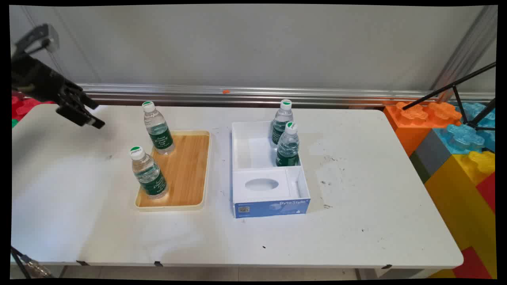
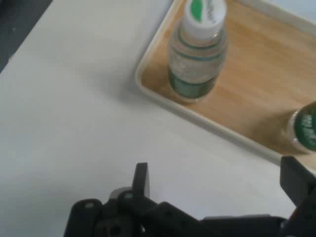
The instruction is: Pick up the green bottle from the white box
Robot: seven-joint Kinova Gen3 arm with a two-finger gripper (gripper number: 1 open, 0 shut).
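Over the counter's point(image 1: 59, 206) far left corner I hold the gripper point(image 1: 85, 114), jaws spread and empty. Nearest are two upright water bottles, one point(image 1: 157, 128) far, one point(image 1: 148, 173) near, along the bamboo tray's point(image 1: 186, 174) left side, to the jaws' right.

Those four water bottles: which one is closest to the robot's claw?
The rear bottle on the wooden tray; the gripper hangs open to its left, other bottles sit farther away.

white table point(image 1: 356, 221) with a wooden tray point(image 1: 186, 170) beside a white-and-blue open box point(image 1: 273, 206)
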